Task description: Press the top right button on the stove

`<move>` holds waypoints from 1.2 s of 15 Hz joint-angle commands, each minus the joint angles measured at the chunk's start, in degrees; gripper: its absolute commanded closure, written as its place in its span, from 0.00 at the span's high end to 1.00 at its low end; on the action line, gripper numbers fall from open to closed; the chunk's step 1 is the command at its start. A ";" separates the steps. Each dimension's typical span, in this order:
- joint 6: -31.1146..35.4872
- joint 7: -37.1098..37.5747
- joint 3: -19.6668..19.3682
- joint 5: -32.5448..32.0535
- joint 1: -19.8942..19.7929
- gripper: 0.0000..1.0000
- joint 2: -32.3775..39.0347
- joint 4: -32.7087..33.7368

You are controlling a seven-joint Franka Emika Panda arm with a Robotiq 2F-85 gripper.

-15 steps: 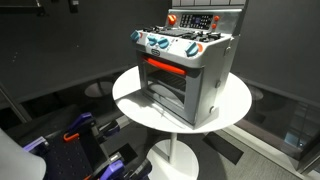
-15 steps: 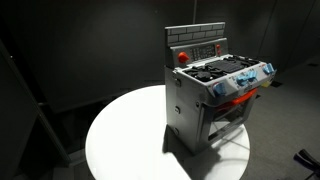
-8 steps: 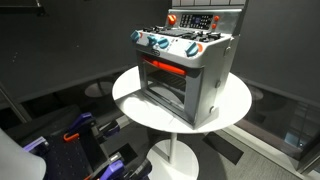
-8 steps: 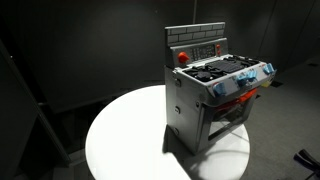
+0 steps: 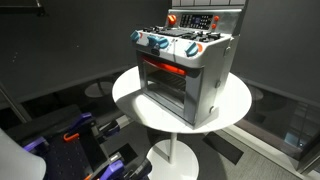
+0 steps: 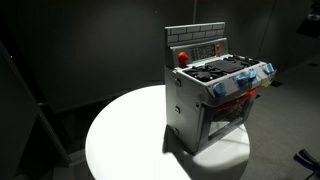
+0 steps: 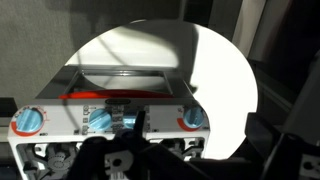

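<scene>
The grey-silver toy stove (image 5: 190,70) stands on a round white table (image 5: 235,105) and shows in both exterior views (image 6: 205,100). It has a red-orange bar (image 5: 165,68), blue-white knobs (image 5: 158,43), a glass door and a dark back panel (image 5: 205,20) with a red round button (image 6: 182,56) and small buttons. My gripper shows in part at the top right edge of the second exterior view. In the wrist view it (image 7: 198,135) hangs above the stove's knob row (image 7: 193,119), dark and partly hidden, with its fingers apart and nothing between them.
The table (image 6: 130,130) stands on a single white pedestal (image 5: 175,155). Dark curtains lie behind it. Purple-and-black equipment (image 5: 80,140) sits on the floor near the table foot. The table's rim shows in the wrist view (image 7: 245,90).
The stove and table have not moved. A dark piece at the top edge of an exterior view has come into view.
</scene>
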 commanded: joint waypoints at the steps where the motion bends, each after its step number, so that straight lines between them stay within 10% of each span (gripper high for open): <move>1: 3.61 3.60 0.04 -4.04 -2.56 1.00 3.51 2.62; 18: 11.58 20.05 -2.70 -18.51 -11.77 1.00 21.60 13.12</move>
